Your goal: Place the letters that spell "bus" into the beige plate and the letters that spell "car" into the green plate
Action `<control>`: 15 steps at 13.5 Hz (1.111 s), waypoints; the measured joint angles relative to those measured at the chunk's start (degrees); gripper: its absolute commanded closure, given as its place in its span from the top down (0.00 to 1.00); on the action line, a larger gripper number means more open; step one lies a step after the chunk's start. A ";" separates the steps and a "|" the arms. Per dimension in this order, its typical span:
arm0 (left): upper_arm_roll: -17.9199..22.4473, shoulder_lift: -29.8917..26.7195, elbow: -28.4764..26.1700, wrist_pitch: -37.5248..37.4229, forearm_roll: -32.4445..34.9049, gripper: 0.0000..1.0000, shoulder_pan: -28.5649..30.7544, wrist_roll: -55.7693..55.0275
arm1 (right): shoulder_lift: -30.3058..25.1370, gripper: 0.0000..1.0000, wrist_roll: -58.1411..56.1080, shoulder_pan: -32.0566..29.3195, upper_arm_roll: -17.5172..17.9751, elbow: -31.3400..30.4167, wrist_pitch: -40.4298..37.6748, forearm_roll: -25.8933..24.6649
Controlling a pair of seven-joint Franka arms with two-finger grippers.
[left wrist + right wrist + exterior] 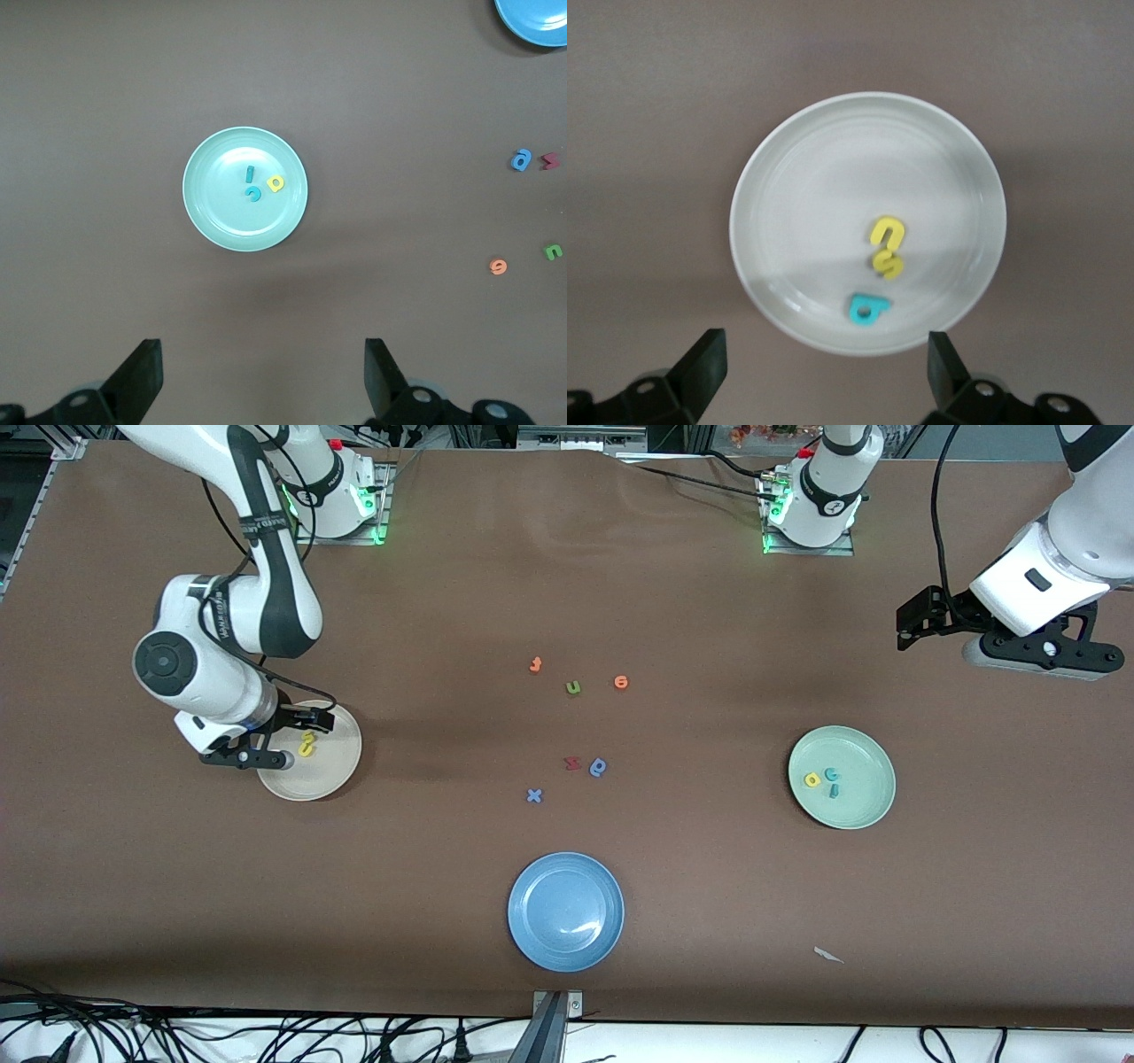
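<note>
Green plate (pixel 864 808) holds the yellow "a" (pixel 811 780), light-blue "c" (pixel 831 774) and teal "r" (pixel 834 790); beige plate (pixel 788 159), slightly farther, holds teal "b" (pixel 866 309), yellow "s" (pixel 888 263), yellow "u" (pixel 888 233) — both words look done. You'd find these foam bits light, soft, squashy — pinch across flat edges. Right hand (pixel 824 372) hangs over the beige plate, fingers apart, empty; left hand (pixel 261 376) waits above the desk (pixel 709 921), spread wide.

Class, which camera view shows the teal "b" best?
The right wrist view: the teal "b" lies unobstructed in the beige plate, beside the yellow letters. In the front view the right arm hides it; the left wrist view does not show it.
</note>
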 measured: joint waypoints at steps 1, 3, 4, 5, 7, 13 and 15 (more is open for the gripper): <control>0.00 0.00 0.00 0.00 0.00 1.00 0.00 0.00 | -0.16 1.00 0.37 0.00 -0.29 2.28 -4.07 0.01; -0.01 0.00 0.01 0.00 0.00 1.00 0.00 0.00 | -0.48 1.00 1.49 -0.01 -0.76 5.66 -10.01 0.02; -0.01 0.00 0.01 0.00 0.00 1.00 0.00 0.00 | -0.59 1.00 2.27 0.00 -0.81 6.81 -11.87 0.02; -0.01 0.00 0.01 0.00 0.00 1.00 0.00 0.00 | -0.76 1.00 3.10 -0.01 -0.67 7.55 -12.99 0.02; -0.01 0.00 0.02 0.00 0.00 1.00 -0.01 0.00 | -2.33 1.00 5.47 -3.04 3.05 8.21 -14.10 -1.61; -0.03 0.00 0.06 0.00 -0.01 1.00 -0.02 0.00 | -14.68 1.00 7.80 -27.43 25.98 8.37 -17.94 -9.73; -0.03 0.00 0.06 0.00 -0.01 1.00 -0.02 0.00 | -18.04 1.00 6.11 -28.93 26.41 8.61 -18.46 -10.67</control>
